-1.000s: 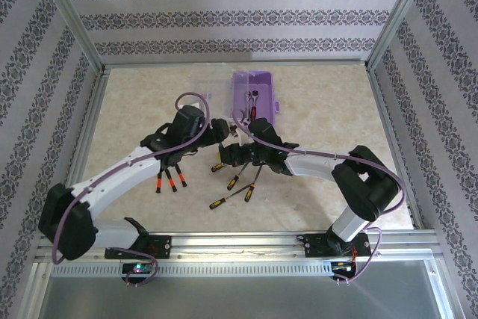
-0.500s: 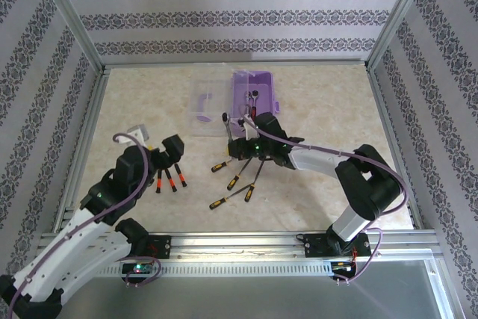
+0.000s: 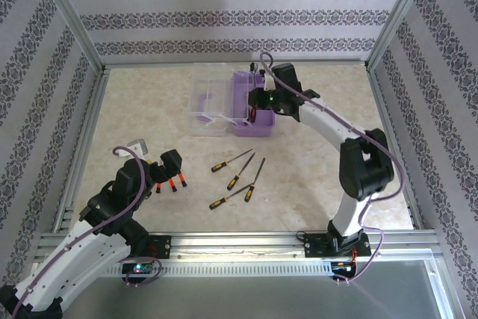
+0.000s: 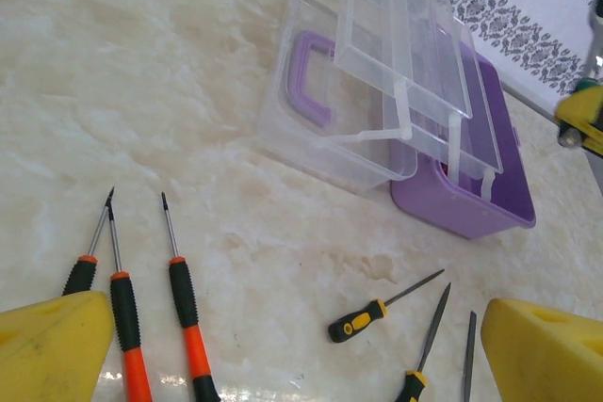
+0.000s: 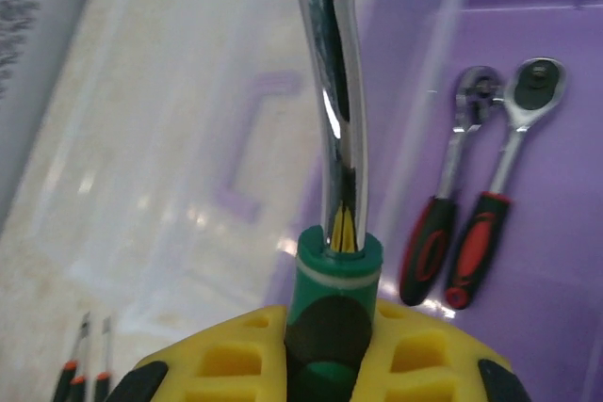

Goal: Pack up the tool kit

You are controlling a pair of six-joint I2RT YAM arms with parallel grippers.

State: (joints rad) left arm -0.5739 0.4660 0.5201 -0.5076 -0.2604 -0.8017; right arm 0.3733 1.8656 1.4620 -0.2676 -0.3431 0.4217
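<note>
The tool kit (image 3: 252, 126) sits towards the far side of the table (image 3: 321, 177), a little left of centre. Its lilac base is open and its clear lid (image 3: 208, 106) is folded out flat to the left, purple handle (image 4: 311, 91) showing through the plastic. Two ratchets (image 5: 490, 195) with red-and-black grips lie side by side in the base. Directly above the base hangs the right gripper (image 3: 260, 101), its yellow fingers clamped on the grip of a green-handled tool (image 5: 337, 275) whose chrome shaft points away towards the far end of the box. Nearer the arms, several yellow-and-black-handled screwdrivers (image 3: 237, 173) lie scattered on the table, well apart from the kit. To their left are three red-handled screwdrivers (image 4: 127, 327), with the left gripper (image 4: 297, 355) poised over them, jaws spread wide and holding nothing. The likely trouble is in the release: the tool is long, and if let go at an angle it could land across the ratchets or on the rim, which would later stop the lid from closing. A careless move to the left could also knock the lid.
</note>
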